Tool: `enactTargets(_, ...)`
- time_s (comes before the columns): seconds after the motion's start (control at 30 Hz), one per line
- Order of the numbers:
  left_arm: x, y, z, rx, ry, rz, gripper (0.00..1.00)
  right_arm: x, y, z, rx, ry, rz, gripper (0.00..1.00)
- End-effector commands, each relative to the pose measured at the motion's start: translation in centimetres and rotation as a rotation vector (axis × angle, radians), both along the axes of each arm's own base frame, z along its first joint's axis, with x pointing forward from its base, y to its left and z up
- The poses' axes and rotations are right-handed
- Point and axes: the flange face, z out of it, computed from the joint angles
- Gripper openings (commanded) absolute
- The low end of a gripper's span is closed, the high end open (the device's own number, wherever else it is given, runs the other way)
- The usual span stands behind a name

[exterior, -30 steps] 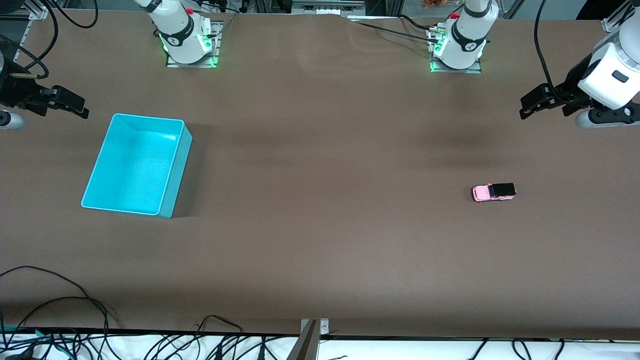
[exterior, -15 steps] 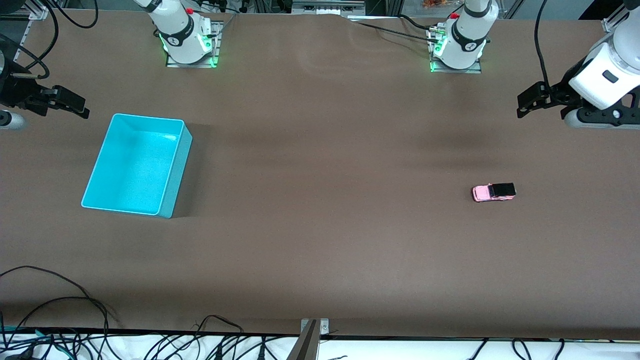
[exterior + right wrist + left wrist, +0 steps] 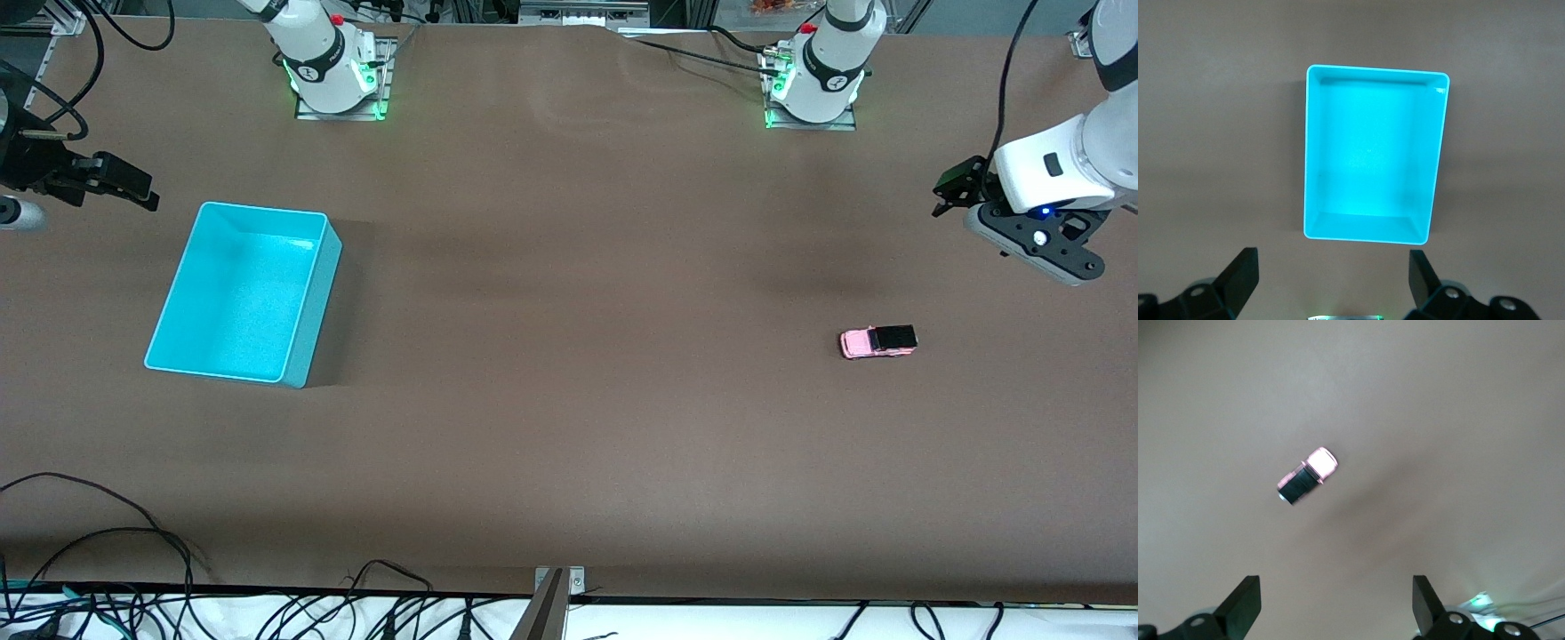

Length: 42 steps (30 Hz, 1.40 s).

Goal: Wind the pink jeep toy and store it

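Working across from the right arm's end: your right claw (image 3: 124, 187) is parked spread wide and empty up in the air beside the turquoise bin (image 3: 307, 293), just waiting, and the bin is empty and well apart from the pink jeep toy (image 3: 877, 341). The jeep sits on its wheels on the bare counter (image 3: 569, 427), way down toward the left arm's end from the bin. Your left claw (image 3: 1335, 608) is up in the air with its jaws wide, nothing in them, not yet over the jeep. I'd bring it straight over the jeep, line the jaws across the narrow sides and come down slow; it's tiny and will probably roll if you nudge it. The brown counter looks flat with loads of room, cables only along the edge.
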Motion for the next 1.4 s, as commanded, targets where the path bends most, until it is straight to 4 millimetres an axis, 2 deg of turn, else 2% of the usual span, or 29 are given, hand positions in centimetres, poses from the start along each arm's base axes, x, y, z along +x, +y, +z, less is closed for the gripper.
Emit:
enactTargets(0.0,1.5,1.7,-0.1,-0.012,-0.024,-0.209,1.0,-0.1,0.2,0.5,-0.012,0.003,0.013,1.0)
enactTargets(0.13,1.8,1.7,-1.0,-0.023,-0.009,-0.287,1.0,-0.1,0.2,0.5,-0.012,0.003,0.013,1.0)
enactTargets(0.27,2.5,1.8,-2.9,-0.038,0.019,-0.359,1.0,-0.1,0.2,0.5,-0.012,0.003,0.011,1.0)
enactTargets(0.47,3.8,4.1,-6.1,-0.086,0.047,-0.508,1.0,-0.1,0.2,0.5,-0.012,0.003,0.01,1.0)
enactTargets(0.57,3.9,4.3,-7.8,-0.105,0.072,-0.573,1.0,-0.1,0.2,0.5,-0.012,0.003,0.01,1.0)
enactTargets(1.03,3.2,7.2,-15.5,-0.108,0.023,-0.71,1.0,-0.1,0.3,0.6,-0.013,0.002,0.011,1.0)
enactTargets(1.2,2.2,9.3,-19.1,-0.103,-0.018,-0.761,1.0,-0.1,0.3,0.5,-0.013,0.003,0.011,1.0)
enactTargets(1.37,1.3,10.2,-21.4,-0.1,-0.04,-0.771,1.0,-0.1,0.3,0.5,-0.013,0.003,0.011,1.0)
